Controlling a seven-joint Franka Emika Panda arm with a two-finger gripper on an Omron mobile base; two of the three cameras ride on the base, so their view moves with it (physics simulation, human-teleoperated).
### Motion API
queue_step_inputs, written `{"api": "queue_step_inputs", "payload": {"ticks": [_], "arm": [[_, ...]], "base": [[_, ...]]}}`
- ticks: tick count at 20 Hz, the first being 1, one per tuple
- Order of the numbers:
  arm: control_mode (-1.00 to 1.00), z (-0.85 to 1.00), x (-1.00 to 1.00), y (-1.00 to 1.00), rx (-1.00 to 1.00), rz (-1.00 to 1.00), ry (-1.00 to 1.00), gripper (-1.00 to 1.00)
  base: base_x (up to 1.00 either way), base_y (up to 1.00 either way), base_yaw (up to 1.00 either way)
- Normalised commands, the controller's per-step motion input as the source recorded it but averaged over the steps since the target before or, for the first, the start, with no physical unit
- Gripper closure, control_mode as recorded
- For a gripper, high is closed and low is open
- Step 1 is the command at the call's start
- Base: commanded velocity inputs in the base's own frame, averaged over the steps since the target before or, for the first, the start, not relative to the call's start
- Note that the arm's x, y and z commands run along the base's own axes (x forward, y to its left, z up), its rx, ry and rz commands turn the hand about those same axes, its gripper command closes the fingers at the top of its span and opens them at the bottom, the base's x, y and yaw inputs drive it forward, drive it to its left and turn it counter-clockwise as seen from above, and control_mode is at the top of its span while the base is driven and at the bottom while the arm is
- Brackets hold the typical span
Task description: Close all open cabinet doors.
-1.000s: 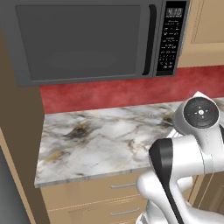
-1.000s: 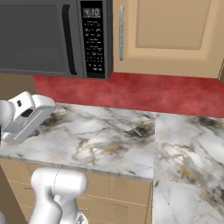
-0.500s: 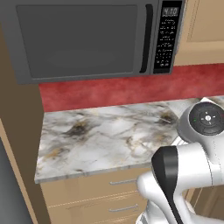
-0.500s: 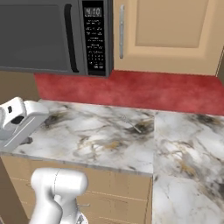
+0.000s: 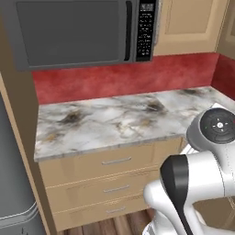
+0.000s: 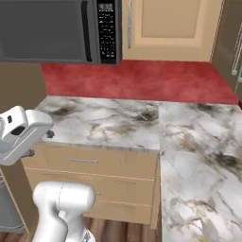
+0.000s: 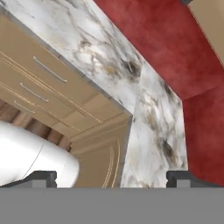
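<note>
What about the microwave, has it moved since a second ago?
No. The microwave sits the same against the red backsplash and the cabinet door; the whole picture shifted, so the camera moved.

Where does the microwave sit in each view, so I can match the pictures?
Left base view: microwave fills the upper left, its control panel toward the centre.
Right base view: microwave in the upper left corner, with a cabinet door right of it.
Hand view: not in the picture.
Shared landmark: the red backsplash.

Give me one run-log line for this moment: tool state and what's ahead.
tool: open, empty, aimed at counter corner | counter: marble, bare | cabinet door: right of microwave, looks shut | contact: none
</note>
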Motion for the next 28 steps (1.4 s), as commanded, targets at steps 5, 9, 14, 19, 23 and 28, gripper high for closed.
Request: {"api": "queue_step_inputs", "payload": {"ticks": [5,9,14,19,23,28], "arm": [[1.00,0.00,0.00,0.00,0.00,0.00,0.00,-1.00],[1.00,0.00,0.00,0.00,0.00,0.00,0.00,-1.00],[1.00,0.00,0.00,0.00,0.00,0.00,0.00,-1.00],[1.00,0.00,0.00,0.00,0.00,0.00,0.00,-1.00],[1.00,0.00,0.00,0.00,0.00,0.00,0.00,-1.00],[1.00,0.00,0.00,0.00,0.00,0.00,0.00,-1.00]], "base": [[-0.71,0.21,-0.31],[-0.53,0.26,-0.40],[-0.35,0.33,-0.45],[-0.27,0.38,-0.47],[-0.23,0.42,-0.49],[-0.24,0.41,-0.49]]}}
